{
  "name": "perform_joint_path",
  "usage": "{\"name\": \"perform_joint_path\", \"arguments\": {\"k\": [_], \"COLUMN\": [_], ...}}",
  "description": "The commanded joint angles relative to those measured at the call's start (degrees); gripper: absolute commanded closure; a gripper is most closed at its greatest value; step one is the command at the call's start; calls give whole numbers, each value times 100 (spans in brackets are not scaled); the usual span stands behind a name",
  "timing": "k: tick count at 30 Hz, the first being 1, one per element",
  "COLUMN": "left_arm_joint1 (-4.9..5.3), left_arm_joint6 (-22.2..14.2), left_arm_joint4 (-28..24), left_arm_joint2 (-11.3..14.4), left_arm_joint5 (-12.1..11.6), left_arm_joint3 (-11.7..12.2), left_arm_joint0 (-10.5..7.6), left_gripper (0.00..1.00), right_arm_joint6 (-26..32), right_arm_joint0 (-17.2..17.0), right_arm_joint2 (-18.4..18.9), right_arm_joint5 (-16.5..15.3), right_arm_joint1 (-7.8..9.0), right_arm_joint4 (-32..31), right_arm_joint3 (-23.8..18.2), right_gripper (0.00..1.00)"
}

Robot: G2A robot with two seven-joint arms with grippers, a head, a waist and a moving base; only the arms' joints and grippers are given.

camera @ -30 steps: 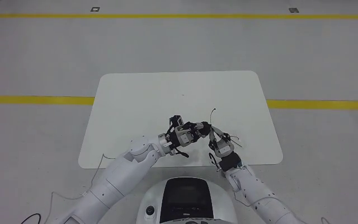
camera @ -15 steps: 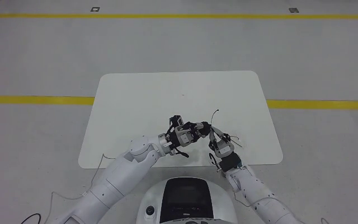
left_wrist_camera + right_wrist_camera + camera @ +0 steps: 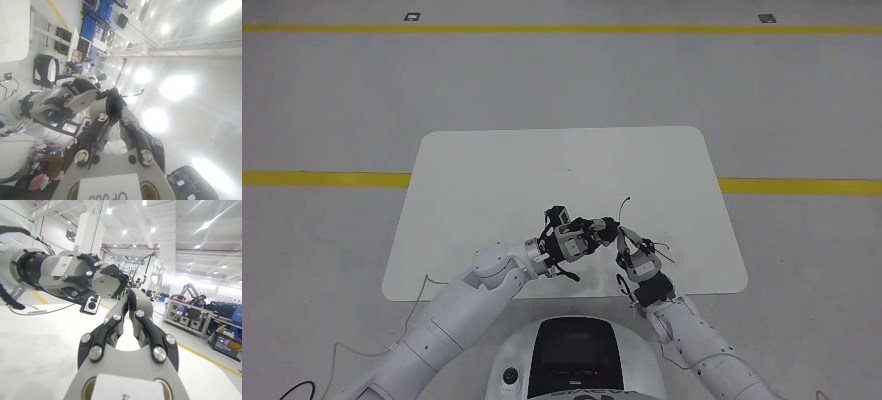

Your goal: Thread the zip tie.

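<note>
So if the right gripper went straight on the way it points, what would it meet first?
Most likely the left gripper, whose fingertips sit right at the right gripper's tips, beside the zip tie; depth is hard to judge.

A white sticker (image 3: 61, 265) on the housing of the left gripper (image 3: 122, 283) carries one black printed character. That gripper's base label (image 3: 111, 186) shows a row of dark characters, upside down and cut by the frame edge, and the near label (image 3: 125, 389) on the right gripper (image 3: 129, 293) shows one dark character, likewise cut off. Far behind, a white banner (image 3: 98, 31) bears two large dark letters, partly hidden.
</note>
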Motion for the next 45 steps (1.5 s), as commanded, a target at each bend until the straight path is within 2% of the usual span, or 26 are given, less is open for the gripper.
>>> {"name": "perform_joint_path", "arguments": {"k": [1,45], "left_arm_joint1": [0,0], "left_arm_joint6": [0,0], "left_arm_joint4": [0,0], "left_arm_joint2": [0,0], "left_arm_joint5": [0,0], "left_arm_joint3": [0,0], "left_arm_joint0": [0,0], "left_gripper": [100,100], "right_arm_joint6": [1,4], "right_arm_joint0": [-4,-160], "right_arm_joint2": [11,363], "right_arm_joint5": [-6,-47], "right_arm_joint1": [-5,-61], "right_arm_joint4": [-11,-222], "right_arm_joint3": [5,98], "right_gripper": [100,100]}}
